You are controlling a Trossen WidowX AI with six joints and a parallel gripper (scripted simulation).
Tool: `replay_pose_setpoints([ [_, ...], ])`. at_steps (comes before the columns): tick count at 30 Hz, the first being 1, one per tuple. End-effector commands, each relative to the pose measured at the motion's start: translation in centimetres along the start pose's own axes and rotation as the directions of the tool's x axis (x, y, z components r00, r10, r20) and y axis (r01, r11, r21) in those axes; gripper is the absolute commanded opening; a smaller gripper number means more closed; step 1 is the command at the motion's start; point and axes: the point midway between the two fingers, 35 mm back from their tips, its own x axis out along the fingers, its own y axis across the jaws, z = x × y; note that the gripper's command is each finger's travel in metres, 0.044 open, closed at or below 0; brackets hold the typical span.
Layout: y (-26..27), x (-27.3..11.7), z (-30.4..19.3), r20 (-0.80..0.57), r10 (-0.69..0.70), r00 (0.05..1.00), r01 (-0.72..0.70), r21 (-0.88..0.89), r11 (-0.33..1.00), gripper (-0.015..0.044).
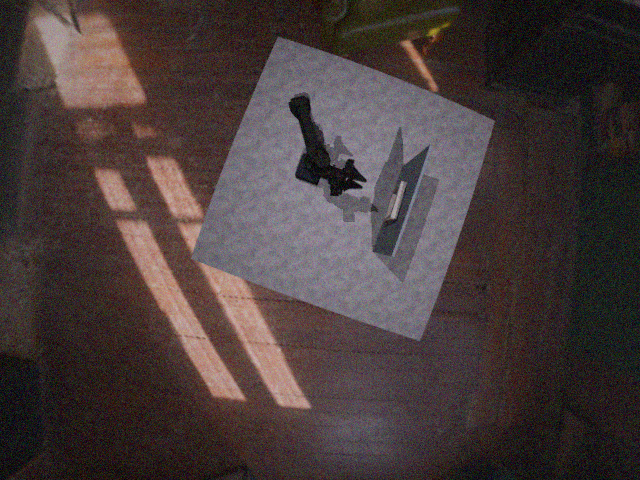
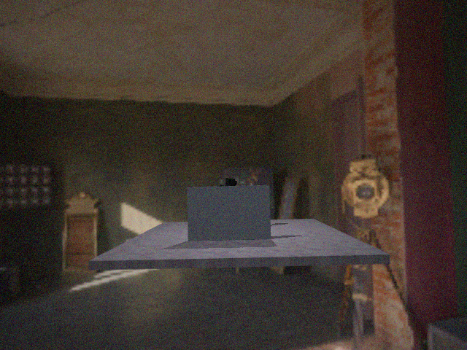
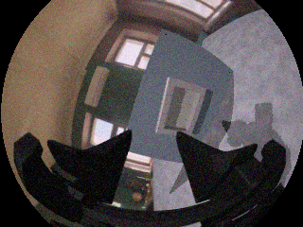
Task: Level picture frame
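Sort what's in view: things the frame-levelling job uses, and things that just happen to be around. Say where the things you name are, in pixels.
For the job:
- picture frame (image 1: 397, 200) (image 3: 162, 106)
- blue-grey wall panel (image 1: 385, 242) (image 2: 228, 214) (image 3: 151, 85) it hangs on
- gripper (image 1: 364, 183) (image 3: 154, 134), open

Just around:
- gold lamp-like object on a tripod on the right
- tall wooden-framed panel (image 2: 80, 233) on the left
- windows (image 3: 130, 52) (image 3: 102, 131)

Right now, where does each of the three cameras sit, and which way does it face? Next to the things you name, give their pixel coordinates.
Top: overhead, facing down at the table (image 1: 289, 237) (image 2: 241, 259); arm (image 1: 314, 139) and jaws show.
Exterior: beyond the upright panel, facing its back; a dark bit of arm shows.
Wrist: behind the jaws, facing the picture frame (image 1: 397, 201) (image 3: 162, 106); both fingers show.
Top and wrist share the frame.
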Motion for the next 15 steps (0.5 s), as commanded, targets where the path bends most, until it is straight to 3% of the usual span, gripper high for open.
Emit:
replay_pose_setpoints([
  [1, -1.6, 1.7, 0.4, 0.009, -0.014, 1.000, 0.013, 0.059, 0.998, 0.0260],
  [7, -3.5, 4.3, -0.2, 0.027, -0.016, 1.000, 0.012, 0.119, 0.993, 0.0260],
  [15, -3.7, 4.6, -0.5, 0.028, -0.016, 0.999, 0.013, 0.126, 0.992, 0.0260],
])
